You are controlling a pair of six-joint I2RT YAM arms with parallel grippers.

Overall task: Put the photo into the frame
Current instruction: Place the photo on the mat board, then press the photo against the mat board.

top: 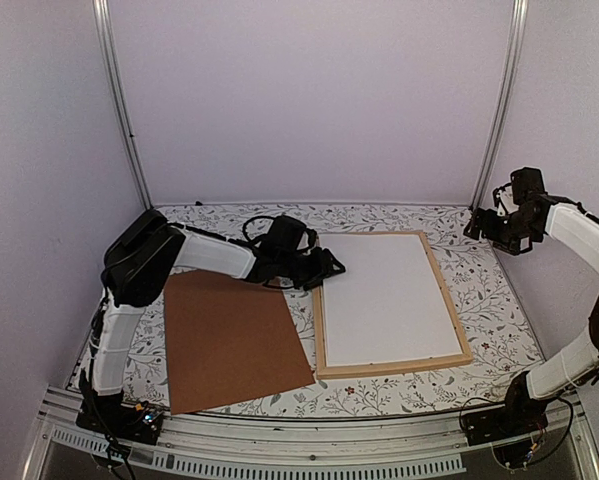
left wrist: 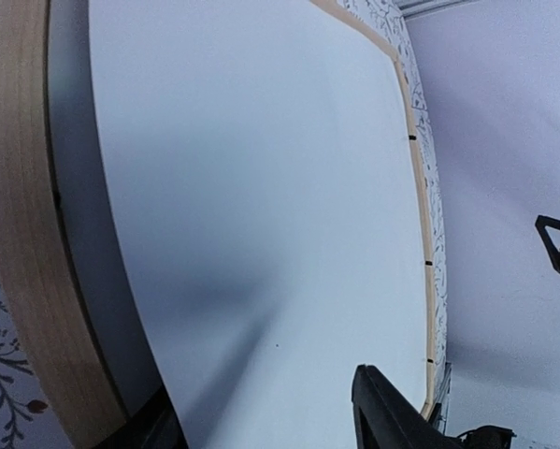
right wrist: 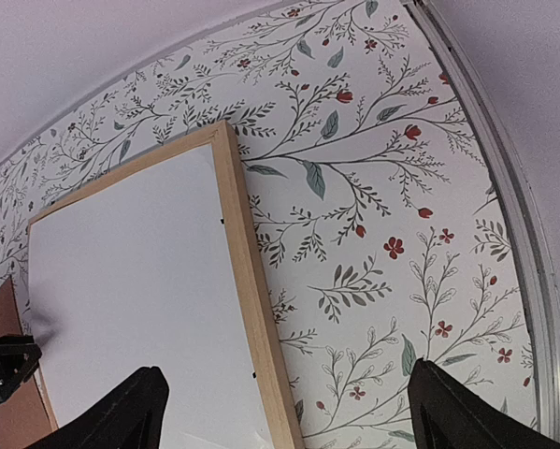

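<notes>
Finding: the thin rectangular photo print (top: 384,300), plain white back uppermost, lies inside the large light natural-wood picture frame (top: 392,367) on the floral-patterned counter (top: 484,300). The left wrist view shows a shadowed gap along the frame's left strip, so it cannot be confirmed that the print is fully seated. The left arm (top: 214,255) reaches to the frame's far left edge. The left jaws stand apart just over the print's margin and clamp nothing. The right arm (top: 579,235) hangs well apart at the counter's far right, and the right jaws are wide apart and empty. Principal risk: on pulling away, a finger of the left jaws could catch the print's edge and lift or slide the light sheet out of its seat. Secondary risk: a low sweep of that arm could drag the plain brown rectangular backing board (top: 229,340), which lies just beside the frame, or nudge the frame itself.
</notes>
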